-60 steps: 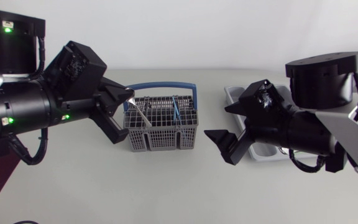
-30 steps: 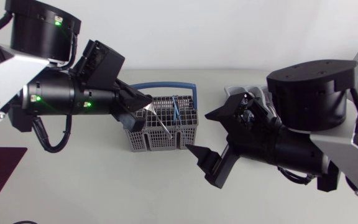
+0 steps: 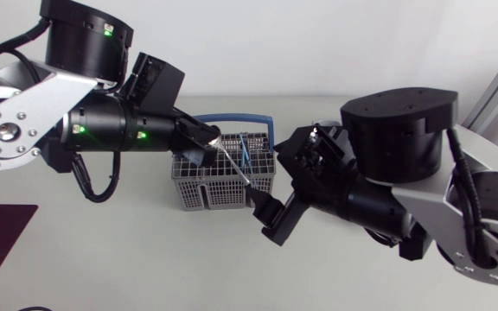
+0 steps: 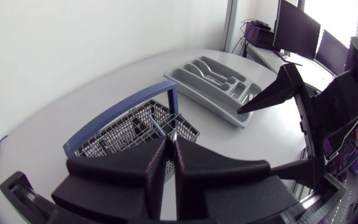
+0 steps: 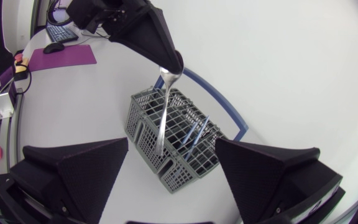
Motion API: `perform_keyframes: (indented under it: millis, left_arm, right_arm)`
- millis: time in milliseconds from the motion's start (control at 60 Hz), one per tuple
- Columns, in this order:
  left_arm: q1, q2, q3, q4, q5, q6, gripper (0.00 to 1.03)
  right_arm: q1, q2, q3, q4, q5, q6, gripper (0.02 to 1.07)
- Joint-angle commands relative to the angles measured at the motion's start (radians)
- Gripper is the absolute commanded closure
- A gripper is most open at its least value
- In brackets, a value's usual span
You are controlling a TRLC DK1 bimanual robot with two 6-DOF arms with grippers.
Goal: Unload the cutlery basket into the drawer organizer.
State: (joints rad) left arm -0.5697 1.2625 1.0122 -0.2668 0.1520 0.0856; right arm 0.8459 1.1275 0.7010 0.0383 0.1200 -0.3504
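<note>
The spoon (image 3: 234, 166) hangs from the left claw (image 3: 210, 140) over the basket (image 3: 210, 188), ahead of the right claw (image 3: 277, 188). The organizer (image 4: 213, 87) lies to the right of the basket.

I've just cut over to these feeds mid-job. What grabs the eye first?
A silver spoon hangs handle-down over the grey cutlery basket, pinched at its bowl end by the left gripper. The right gripper sits close beside the basket with its fingers wide open, and the spoon lies ahead of the gap between them. Blue-handled pieces stand in the basket.
</note>
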Motion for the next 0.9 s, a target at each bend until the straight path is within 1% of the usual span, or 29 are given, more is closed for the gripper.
perform_keyframes:
  millis: [0,150,200,300,367,467,500,550,617,733,800,850,883]
  left_arm:
    - [-0.009,0.021,0.045,0.023,-0.005,-0.032,0.91]
    - [-0.010,0.040,0.054,0.043,-0.008,-0.032,0.91]
    - [-0.010,0.044,0.054,0.051,-0.008,-0.033,0.91]
    - [-0.009,0.049,0.055,0.060,-0.008,-0.033,0.91]
    - [-0.006,0.052,0.054,0.066,-0.008,-0.033,0.91]
    - [0.001,0.057,0.055,0.069,-0.008,-0.033,0.91]
    - [0.005,0.058,0.057,0.069,-0.008,-0.033,0.91]
    - [0.005,0.058,0.055,0.069,-0.006,-0.033,0.91]
    - [0.010,0.060,0.054,0.069,-0.005,-0.033,0.91]
    - [0.021,0.060,0.051,0.070,0.001,-0.032,0.91]
    - [0.031,0.060,0.051,0.070,0.018,-0.032,0.91]
    - [0.034,0.060,0.049,0.072,0.021,-0.033,0.91]
    - [0.036,0.060,0.048,0.070,0.023,-0.033,0.91]
  right_arm:
    - [0.027,0.026,0.006,0.044,0.035,-0.036,0.07]
    - [0.032,0.071,0.020,0.094,0.040,-0.045,0.07]
    - [0.032,0.089,0.026,0.109,0.041,-0.050,0.10]
    - [0.030,0.132,0.052,0.127,0.041,-0.052,0.11]
    - [0.028,0.161,0.075,0.132,0.043,-0.053,0.16]
    - [0.028,0.204,0.111,0.132,0.046,-0.058,0.22]
    - [0.027,0.218,0.124,0.132,0.047,-0.059,0.23]
    - [0.024,0.236,0.141,0.133,0.047,-0.059,0.30]
    - [0.019,0.256,0.157,0.140,0.049,-0.061,0.34]
    - [0.010,0.276,0.176,0.149,0.052,-0.061,0.50]
    - [0.009,0.279,0.186,0.152,0.053,-0.061,0.58]
    - [0.005,0.284,0.192,0.152,0.055,-0.062,0.62]
    - [0.005,0.285,0.193,0.152,0.056,-0.062,0.63]
